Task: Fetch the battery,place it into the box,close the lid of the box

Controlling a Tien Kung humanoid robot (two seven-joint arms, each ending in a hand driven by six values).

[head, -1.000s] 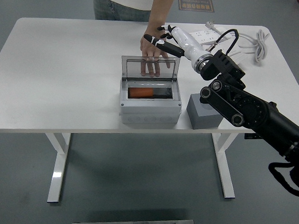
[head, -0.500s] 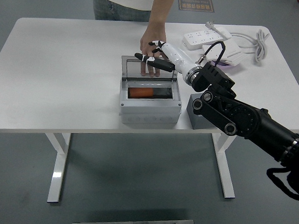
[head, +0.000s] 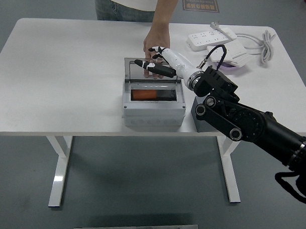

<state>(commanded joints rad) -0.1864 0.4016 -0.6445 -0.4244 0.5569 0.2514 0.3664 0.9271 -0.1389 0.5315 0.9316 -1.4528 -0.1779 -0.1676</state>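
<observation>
The grey box (head: 153,110) stands near the table's front edge, its clear lid (head: 144,70) raised upright at the back. An orange battery (head: 143,95) lies inside it. My right hand (head: 153,65), white with black fingers, reaches in from the right; its fingers are stretched out, holding nothing, across the top of the lid. A person's hand (head: 156,43) rests on its fingertips on the table just behind the lid. My left arm is out of view.
A grey block (head: 204,119) sits right of the box, partly behind my right arm. A white power strip (head: 210,37) with its cable (head: 261,44) lies at the back right. A person stands at the far side.
My right hand has moved left and toward me, from behind the box to the lid's top edge. The person's hand and the lid look the same.
</observation>
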